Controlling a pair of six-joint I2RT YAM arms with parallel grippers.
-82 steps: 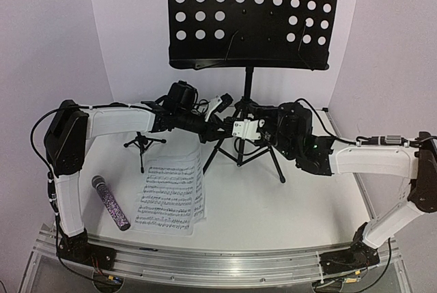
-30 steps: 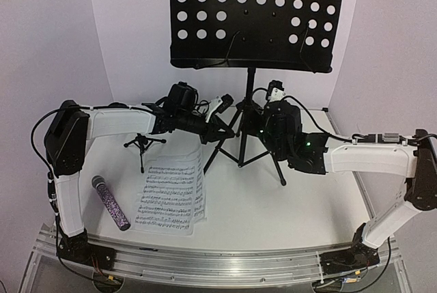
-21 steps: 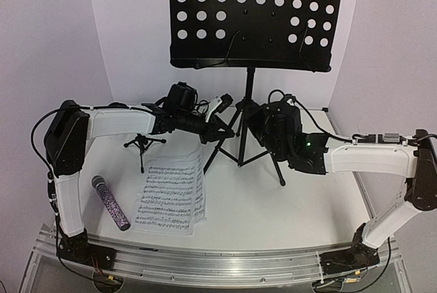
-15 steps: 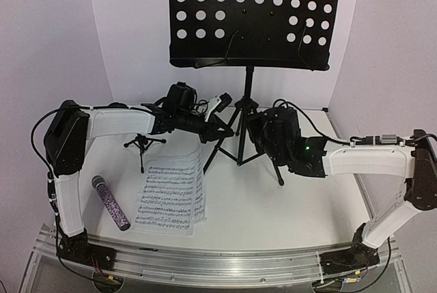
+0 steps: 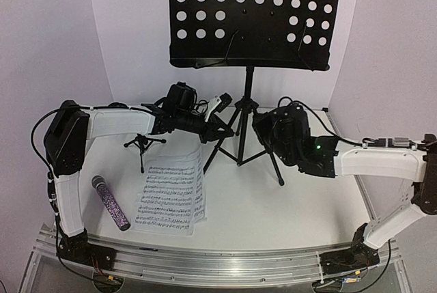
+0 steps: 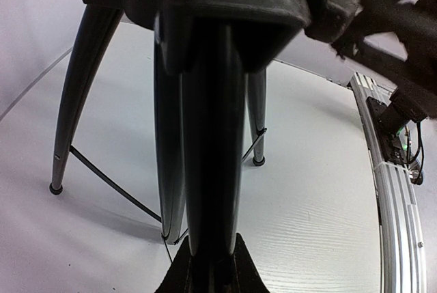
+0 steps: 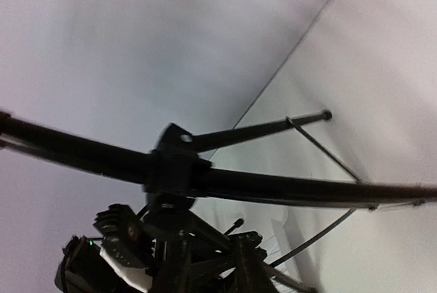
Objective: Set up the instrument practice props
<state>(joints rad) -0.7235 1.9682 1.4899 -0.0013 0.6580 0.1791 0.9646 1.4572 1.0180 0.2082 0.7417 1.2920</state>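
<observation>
The black music stand (image 5: pixel 252 16) stands upright at the back middle, its perforated tray high on a pole over tripod legs. My left gripper (image 5: pixel 217 128) is shut on the front-left leg (image 6: pixel 212 136), which runs up between its fingers (image 6: pixel 247 274). My right gripper (image 5: pixel 261 124) sits just right of the pole beside the right leg (image 7: pixel 287 189). Its jaws are slightly open, with nothing between them (image 7: pixel 208 252). The white sheet-music pages (image 5: pixel 172 194) lie flat in front of the stand. The purple glitter microphone (image 5: pixel 110 202) lies at the near left. The small black mic stand (image 5: pixel 142 144) stands behind it.
White backdrop walls close in the back and both sides of the table. An aluminium rail (image 5: pixel 205 266) runs along the near edge by the arm bases. A cable loops over my right wrist (image 5: pixel 300 108).
My right gripper has drawn back to the right from the stand's pole, and its jaws have narrowed a little. The left arm and the stand have held still.
</observation>
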